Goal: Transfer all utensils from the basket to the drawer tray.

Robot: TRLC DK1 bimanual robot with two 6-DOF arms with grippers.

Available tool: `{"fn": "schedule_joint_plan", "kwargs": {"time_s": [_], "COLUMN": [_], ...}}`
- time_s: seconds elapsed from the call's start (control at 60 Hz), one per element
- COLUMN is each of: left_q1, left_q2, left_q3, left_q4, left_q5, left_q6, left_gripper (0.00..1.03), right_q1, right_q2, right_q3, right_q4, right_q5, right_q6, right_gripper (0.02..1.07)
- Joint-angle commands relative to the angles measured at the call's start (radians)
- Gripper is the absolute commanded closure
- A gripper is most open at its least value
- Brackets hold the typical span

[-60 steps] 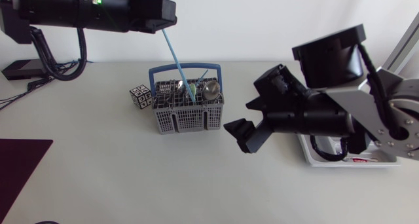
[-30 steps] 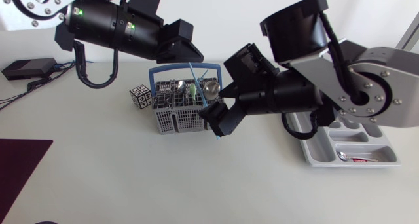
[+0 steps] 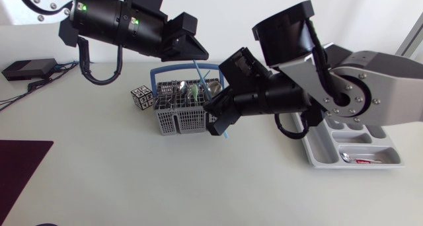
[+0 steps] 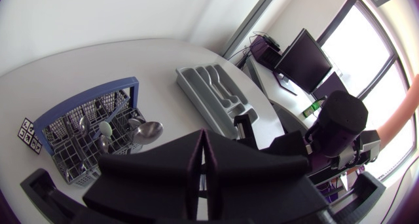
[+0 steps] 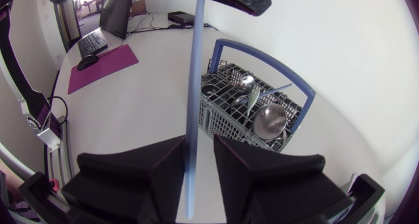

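You see a grey mesh basket (image 3: 188, 118) with a blue hoop, a pale blue long utensil (image 5: 194, 86), a light grey drawer tray (image 3: 330, 161), a black-and-white patterned cube (image 3: 143, 97) and a dark purple mat (image 3: 20, 166) on the white worktop (image 3: 132, 180).

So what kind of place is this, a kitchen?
Probably a robotics lab bench, not a kitchen: two robot arms hang over a white table, the left gripper holding a blue stick, while a basket, tray and marker cube sit out like test props.
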Motion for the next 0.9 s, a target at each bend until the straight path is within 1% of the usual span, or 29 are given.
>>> {"fn": "schedule_joint_plan", "kwargs": {"time_s": [0.0, 0.117, 0.15, 0.25, 0.333, 0.367, 0.517, 0.55, 0.567, 0.633, 0.683, 0.7, 0.783, 0.833, 0.883], "left_q1": [0.012, 0.016, 0.018, 0.026, 0.039, 0.05, 0.107, 0.113, 0.128, 0.141, 0.148, 0.15, 0.127, 0.116, 0.093], "left_q2": [0.022, 0.022, 0.022, 0.022, 0.028, 0.028, 0.027, 0.027, 0.028, 0.038, 0.044, 0.048, 0.062, 0.07, 0.09], "left_q3": [0.033, 0.038, 0.041, 0.067, 0.112, 0.13, 0.185, 0.19, 0.197, 0.208, 0.204, 0.196, 0.167, 0.148, 0.132], "left_q4": [-0.007, -0.006, -0.006, -0.003, 0.007, 0.023, 0.119, 0.128, 0.138, 0.14, 0.138, 0.138, 0.138, 0.14, 0.138], "left_q5": [0.011, 0.011, 0.011, 0.013, 0.013, 0.013, 0.013, 0.011, 0.011, 0.009, -0.003, -0.018, -0.098, -0.118, -0.168], "left_q6": [-0.023, -0.023, -0.023, -0.026, -0.027, -0.046, -0.115, -0.121, -0.127, -0.116, -0.095, -0.078, 0.005, 0.046, 0.108], "left_gripper": [1.0, 1.0, 0.98, 0.81, 0.61, 0.56, 0.5, 0.49, 0.49, 0.49, 0.49, 0.49, 0.49, 0.49, 0.49], "right_q1": [0.011, 0.023, 0.026, 0.034, 0.035, 0.035, 0.018, 0.008, -0.008, -0.058, -0.106, -0.132, -0.23, -0.291, -0.351], "right_q2": [0.011, 0.011, 0.012, 0.016, 0.008, 0.006, -0.012, -0.02, -0.027, -0.057, -0.08, -0.09, -0.116, -0.127, -0.133], "right_q3": [-0.009, -0.029, -0.032, -0.052, -0.079, -0.091, -0.145, -0.154, -0.162, -0.18, -0.191, -0.194, -0.2, -0.2, -0.2], "right_q4": [0.01, 0.008, 0.001, -0.012, -0.01, -0.01, -0.012, -0.013, -0.015, -0.027, -0.035, -0.038, -0.052, -0.061, -0.064], "right_q5": [-0.007, -0.01, -0.01, -0.02, -0.024, -0.03, -0.032, -0.032, -0.032, -0.033, -0.039, -0.046, -0.064, -0.075, -0.089], "right_q6": [-0.01, -0.014, -0.016, -0.024, -0.024, -0.025, -0.028, -0.028, -0.028, -0.027, -0.027, -0.027, -0.022, -0.021, -0.018], "right_gripper": [1.01, 1.02, 1.02, 1.02, 1.02, 1.02, 1.02, 1.02, 1.01, 1.02, 1.01, 1.01, 1.01, 1.01, 1.01]}}
